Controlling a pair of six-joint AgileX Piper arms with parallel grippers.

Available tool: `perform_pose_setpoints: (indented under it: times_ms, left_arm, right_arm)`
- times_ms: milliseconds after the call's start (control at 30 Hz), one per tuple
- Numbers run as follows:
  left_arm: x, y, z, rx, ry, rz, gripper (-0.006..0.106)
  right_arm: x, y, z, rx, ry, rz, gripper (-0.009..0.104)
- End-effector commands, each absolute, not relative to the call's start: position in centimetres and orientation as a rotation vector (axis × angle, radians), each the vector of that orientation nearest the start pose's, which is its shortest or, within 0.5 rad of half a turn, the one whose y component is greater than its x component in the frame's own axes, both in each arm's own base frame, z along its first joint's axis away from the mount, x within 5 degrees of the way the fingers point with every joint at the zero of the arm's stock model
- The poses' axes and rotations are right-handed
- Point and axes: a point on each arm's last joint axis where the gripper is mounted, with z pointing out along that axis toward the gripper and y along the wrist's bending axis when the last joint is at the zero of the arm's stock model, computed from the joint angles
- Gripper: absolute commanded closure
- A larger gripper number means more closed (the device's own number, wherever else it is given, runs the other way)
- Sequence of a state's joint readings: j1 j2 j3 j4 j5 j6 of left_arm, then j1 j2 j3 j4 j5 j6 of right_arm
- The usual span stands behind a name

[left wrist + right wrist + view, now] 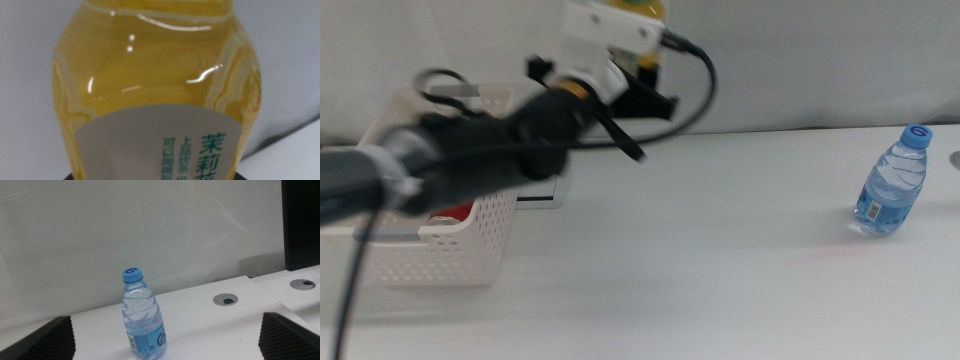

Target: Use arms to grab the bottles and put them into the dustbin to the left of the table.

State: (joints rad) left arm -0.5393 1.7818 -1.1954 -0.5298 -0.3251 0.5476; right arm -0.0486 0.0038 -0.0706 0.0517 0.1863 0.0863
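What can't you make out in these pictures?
- Yellow-drink bottle: cap cut off by the top edge in the left wrist and middle views.
- Left gripper: its fingers are blurred in the middle view, and the bottle fills the wrist view.
- Red item in the dustbin: mostly behind the arm and basket wall.
- Water bottle label: too small to read.

White table (720, 260), plain and flat, running back to a pale wall. At its right end, a water bottle (892, 183) standing upright, blue cap up, blue label low on its body, well apart from everything else. At the left end, a white perforated basket (440, 245) sitting at the table's edge, something red showing inside. Beyond the bottle in the right wrist view, a round grey grommet (225, 299) set flush in the tabletop.
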Motion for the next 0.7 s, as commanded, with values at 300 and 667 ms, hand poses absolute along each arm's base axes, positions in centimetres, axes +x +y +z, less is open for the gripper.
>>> perform_pose_setpoints:
  times_ms: [300,667]
  left_arm:
    - [35.0,-11.6,35.9,0.272,1.628,-0.112,0.103]
    - [33.5,-4.5,37.0,0.194,1.783,-0.079,0.103]
  right_arm:
    - [5.0,-0.2,22.0,0.136,1.568,0.057,-0.008]
    - [5.0,-0.2,22.0,0.136,1.568,0.057,-0.008]
